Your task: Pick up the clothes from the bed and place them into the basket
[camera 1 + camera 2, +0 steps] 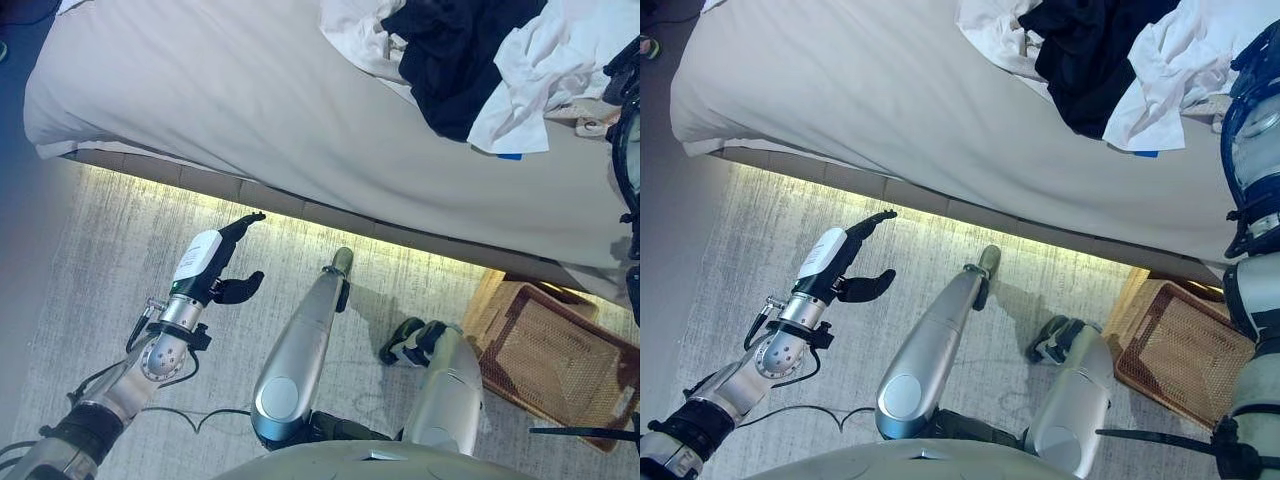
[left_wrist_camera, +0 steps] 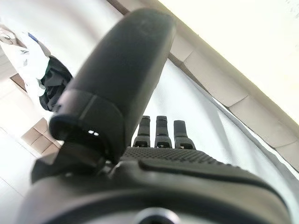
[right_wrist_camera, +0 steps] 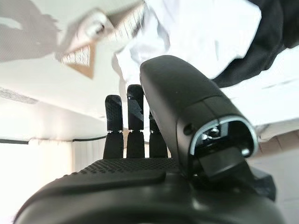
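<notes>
L hand (image 1: 208, 268) hangs over the rug (image 1: 120, 260) just off the bed (image 1: 250, 100) edge, fingers straight and relaxed, thumb spread, holding nothing. Clothes (image 1: 470, 60) piled on far right part of bed: black garment (image 1: 450, 55) in the middle w/ white pieces (image 1: 545, 60) either side, none picked up yet. R hand (image 3: 154, 177) up over that pile per its wrist cam, fingers (image 3: 134, 116) straight, nothing in them, not touching cloth. Wicker basket (image 1: 545, 350) on floor right of the rug, below the bed edge, nothing visible inside.

Pale rug (image 1: 120, 270) beside the bed; glowing strip (image 1: 300, 215) under its edge.
</notes>
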Motion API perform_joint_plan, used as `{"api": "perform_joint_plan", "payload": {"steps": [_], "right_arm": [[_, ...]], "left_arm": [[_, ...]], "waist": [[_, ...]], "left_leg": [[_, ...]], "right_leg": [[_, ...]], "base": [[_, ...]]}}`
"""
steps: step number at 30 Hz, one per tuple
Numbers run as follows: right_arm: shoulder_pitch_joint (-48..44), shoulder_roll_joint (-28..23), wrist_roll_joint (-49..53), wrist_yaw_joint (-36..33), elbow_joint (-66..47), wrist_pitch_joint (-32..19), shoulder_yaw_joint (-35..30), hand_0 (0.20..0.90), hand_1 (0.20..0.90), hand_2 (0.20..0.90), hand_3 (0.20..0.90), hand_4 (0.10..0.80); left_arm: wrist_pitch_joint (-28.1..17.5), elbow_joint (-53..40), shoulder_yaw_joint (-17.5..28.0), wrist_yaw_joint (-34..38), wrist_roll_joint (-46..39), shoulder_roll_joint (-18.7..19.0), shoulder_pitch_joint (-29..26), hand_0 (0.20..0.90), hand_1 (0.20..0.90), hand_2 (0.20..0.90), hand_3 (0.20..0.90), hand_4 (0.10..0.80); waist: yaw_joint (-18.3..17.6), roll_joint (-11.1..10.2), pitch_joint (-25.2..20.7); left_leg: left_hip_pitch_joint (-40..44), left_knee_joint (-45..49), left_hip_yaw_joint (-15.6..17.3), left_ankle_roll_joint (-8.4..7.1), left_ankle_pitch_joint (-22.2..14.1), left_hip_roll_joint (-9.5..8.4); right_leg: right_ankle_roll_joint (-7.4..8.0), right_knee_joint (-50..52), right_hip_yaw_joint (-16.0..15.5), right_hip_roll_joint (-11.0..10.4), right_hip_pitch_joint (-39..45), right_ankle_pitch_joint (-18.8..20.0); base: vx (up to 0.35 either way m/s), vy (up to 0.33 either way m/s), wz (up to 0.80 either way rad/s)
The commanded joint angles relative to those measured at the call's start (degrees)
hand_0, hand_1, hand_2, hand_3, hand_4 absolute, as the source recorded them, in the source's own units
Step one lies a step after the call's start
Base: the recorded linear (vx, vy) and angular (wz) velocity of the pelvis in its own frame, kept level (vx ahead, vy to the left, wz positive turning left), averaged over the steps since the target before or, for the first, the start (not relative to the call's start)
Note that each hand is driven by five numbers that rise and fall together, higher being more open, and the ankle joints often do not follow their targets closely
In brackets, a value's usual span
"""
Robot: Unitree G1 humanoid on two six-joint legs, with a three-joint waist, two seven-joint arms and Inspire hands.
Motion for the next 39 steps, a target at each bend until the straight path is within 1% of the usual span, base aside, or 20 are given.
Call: {"api": "perform_joint_plan", "payload": {"steps": [1,10,11,12,13,14,16,17,18,19,20,21,24,25,26,27,29,30,36,39], "right_arm": [[-2.21,-6.82,-2.15,-3.21,-0.37,-1.89,0.36,0.900,0.900,0.900,0.900,0.800],[-0.28,-5.54,-3.72,-2.44,-1.64,-0.87,-0.53,0.900,0.900,0.900,0.900,0.800],[0.25,-5.95,-2.97,-1.77,-1.85,-0.71,-0.63,0.900,0.900,0.900,0.900,0.800],[0.99,-6.22,-2.53,-1.87,-2.36,-0.67,-1.12,0.900,0.900,0.900,0.900,0.800],[2.63,-6.59,-1.67,-2.25,-3.81,-0.40,-2.22,0.900,0.900,0.900,0.900,0.800],[5.37,-6.56,-0.93,-3.15,-6.91,0.28,-3.89,0.900,0.900,0.900,0.900,0.800],[5.76,-5.13,-2.22,-3.92,-7.23,0.19,-4.46,0.900,0.900,0.900,0.900,0.800],[4.07,-3.91,-2.92,-4.66,-6.94,0.40,-3.71,0.900,0.900,0.900,0.900,0.800],[1.90,-3.05,-3.17,-5.34,-6.63,0.70,-2.33,0.900,0.900,0.900,0.900,0.800],[-2.32,-2.02,-3.02,-6.24,-6.30,1.55,0.75,0.900,0.900,0.900,0.900,0.800],[-4.15,-2.04,-2.10,-6.54,-6.01,1.88,2.32,0.900,0.900,0.900,0.900,0.800],[-5.34,-2.63,0.17,-6.71,-4.99,1.04,3.85,0.900,0.900,0.900,0.900,0.800],[-4.93,-3.38,2.18,-6.02,-7.55,2.21,3.81,0.900,0.900,0.900,0.900,0.800],[-3.76,-4.75,2.58,-4.76,-9.18,3.31,3.37,0.900,0.900,0.900,0.900,0.800],[-3.71,-5.35,3.79,-4.75,-9.12,3.52,3.96,0.900,0.900,0.900,0.900,0.800],[-3.58,-5.50,4.24,-4.92,-8.93,3.54,3.92,0.900,0.900,0.900,0.900,0.800],[-2.52,-5.84,4.58,-4.22,-10.06,4.64,3.26,0.900,0.900,0.900,0.900,0.800],[-2.10,-5.71,4.33,-4.17,-9.80,4.62,3.53,0.900,0.900,0.900,0.900,0.800],[-2.07,-5.08,4.10,-5.87,-8.95,4.59,3.66,0.900,0.900,0.900,0.900,0.800],[-3.12,-5.08,5.78,-7.19,-8.51,3.79,3.65,0.900,0.900,0.900,0.900,0.800]], "left_arm": [[-3.53,-0.94,4.55,4.29,-1.15,0.80,1.61,0.900,0.900,0.900,0.900,0.800],[-1.16,-0.78,6.32,1.51,-1.96,-1.24,2.44,0.900,0.900,0.900,0.900,0.800],[-0.96,-1.38,6.75,0.41,-2.05,-0.58,2.67,0.900,0.900,0.900,0.900,0.800],[-0.69,-1.77,7.07,0.07,-1.95,-0.60,2.80,0.900,0.900,0.900,0.900,0.800],[-0.10,-2.58,7.51,-0.34,-1.84,-0.49,3.03,0.900,0.900,0.900,0.900,0.800],[1.04,-3.50,7.60,0.05,-2.07,0.14,3.35,0.900,0.900,0.900,0.900,0.800],[1.80,-2.76,6.52,1.32,-2.55,0.36,2.48,0.900,0.900,0.900,0.900,0.800],[2.22,-1.74,5.26,2.61,-3.79,0.45,0.85,0.900,0.900,0.900,0.900,0.800],[2.71,-1.04,4.41,3.81,-5.04,0.39,-0.71,0.900,0.900,0.900,0.900,0.800],[3.97,-0.49,3.28,5.82,-7.34,0.52,-3.46,0.900,0.900,0.900,0.900,0.800],[4.47,-0.31,2.89,6.54,-8.08,0.76,-4.82,0.900,0.900,0.900,0.900,0.800],[5.07,-0.25,3.10,7.09,-7.91,0.80,-5.55,0.900,0.900,0.900,0.900,0.800],[5.42,-0.23,3.66,7.57,-7.69,0.57,-5.54,0.900,0.900,0.900,0.900,0.800],[5.63,-0.80,4.63,6.43,-6.94,0.15,-5.37,0.900,0.900,0.900,0.900,0.800],[5.21,-0.86,4.62,6.36,-6.88,0.09,-5.27,0.900,0.900,0.900,0.900,0.800],[4.99,-1.00,4.64,6.29,-6.67,-0.05,-5.26,0.900,0.900,0.900,0.900,0.800],[4.81,-1.65,4.75,5.59,-6.61,-0.56,-4.98,0.900,0.900,0.900,0.900,0.800],[4.57,-1.74,4.55,5.49,-6.36,-0.75,-4.44,0.900,0.900,0.900,0.900,0.800],[4.07,-3.81,4.74,5.42,-6.30,-0.97,-3.27,0.900,0.900,0.900,0.900,0.800],[3.70,-4.80,5.04,5.06,-6.11,-0.61,-2.72,0.900,0.900,0.900,0.900,0.800]], "waist": [[1.04,-0.19,-2.65],[1.80,-1.51,-3.34],[2.01,-2.37,-4.36],[1.82,-2.37,-4.46],[1.35,-2.33,-4.42],[-0.02,-1.94,-3.88],[-0.86,-1.89,-3.11],[-1.68,-1.82,-2.65],[-2.65,-1.91,-2.65],[-4.49,-2.29,-2.65],[-5.63,-2.93,-2.65],[-6.26,-3.37,-2.65],[-6.15,-4.07,-2.65],[-6.13,-4.53,-2.65],[-6.05,-4.45,-2.65],[-5.91,-4.28,-2.65],[-5.45,-3.66,-2.65],[-5.18,-3.25,-2.65],[-4.06,-1.23,-2.65],[-3.50,-0.63,-2.65]], "left_leg": [[5.07,4.64,3.18,0.36,-11.25,1.15],[10.73,0.32,2.92,0.11,-10.99,0.94],[12.08,-2.09,3.07,0.21,-10.69,1.29],[12.86,-3.04,2.78,0.55,-10.45,1.42],[14.05,-4.26,2.48,1.29,-10.27,1.62],[15.38,-4.91,2.48,2.54,-10.74,2.32],[15.53,-4.31,2.54,2.72,-11.27,2.46],[14.05,-4.28,2.84,2.87,-9.91,2.48],[12.47,-3.54,2.70,2.87,-10.38,2.31],[9.43,-1.88,2.42,3.14,-11.75,1.89],[8.17,-1.23,2.25,3.25,-12.53,1.35],[6.49,0.29,1.91,3.03,-13.18,1.39],[5.12,0.61,1.80,2.50,-12.44,2.09],[4.28,0.49,1.10,2.07,-12.04,2.13],[3.83,0.54,0.91,1.94,-11.81,2.26],[3.52,0.48,0.67,1.90,-11.63,2.36],[2.34,0.67,0.00,1.58,-11.18,2.84],[3.07,1.57,-0.43,1.22,-13.06,3.10],[-0.54,2.64,-1.62,0.79,-11.88,3.32],[-2.57,3.62,-2.08,0.86,-11.49,3.11]], "right_leg": [[-0.20,-2.16,-2.27,4.64,1.43,6.18],[0.74,-10.33,-2.49,4.47,8.69,8.64],[1.63,-11.96,-2.48,4.32,9.89,9.09],[2.30,-11.12,-1.91,4.06,9.51,9.92],[3.60,-8.89,-0.50,3.39,8.38,11.68],[5.58,-5.05,2.36,2.62,5.62,14.07],[6.20,-6.39,3.86,2.62,4.70,15.04],[5.79,-11.67,4.46,2.80,3.19,18.73],[6.29,-16.90,5.91,3.41,1.59,21.59],[7.20,-23.73,9.35,4.83,-1.76,26.09],[8.09,-27.88,10.82,6.12,-2.51,27.00],[7.58,-27.25,11.77,8.05,-2.68,25.52],[7.14,-26.57,9.78,8.19,-2.77,24.72],[5.99,-25.85,8.69,8.80,-3.10,23.33],[5.40,-25.30,8.36,8.92,-3.38,22.64],[4.99,-24.50,8.02,8.99,-3.75,22.01],[3.28,-21.21,6.56,9.00,-5.23,19.53],[3.42,-19.42,6.89,9.38,-4.79,17.18],[0.96,-14.80,5.08,9.33,-7.84,14.09],[0.27,-12.46,4.68,9.33,-9.67,13.11]], "base": [[-0.002,0.064,-0.01],[0.087,0.109,-0.06],[0.121,0.021,-0.09],[0.148,0.026,-0.09],[0.155,-0.006,-0.05],[0.188,-0.061,0.07],[0.067,-0.104,0.21],[-0.081,-0.174,0.06],[-0.131,-0.370,-0.05],[-0.075,-0.422,-0.04],[-0.079,-0.466,0.11],[-0.022,-0.349,0.38],[0.026,-0.254,0.59],[0.074,-0.302,0.37],[0.063,-0.258,0.13],[0.058,-0.185,0.22],[0.106,-0.168,0.25],[0.129,-0.112,0.19],[0.044,-0.120,0.12],[0.009,-0.116,0.14]]}}
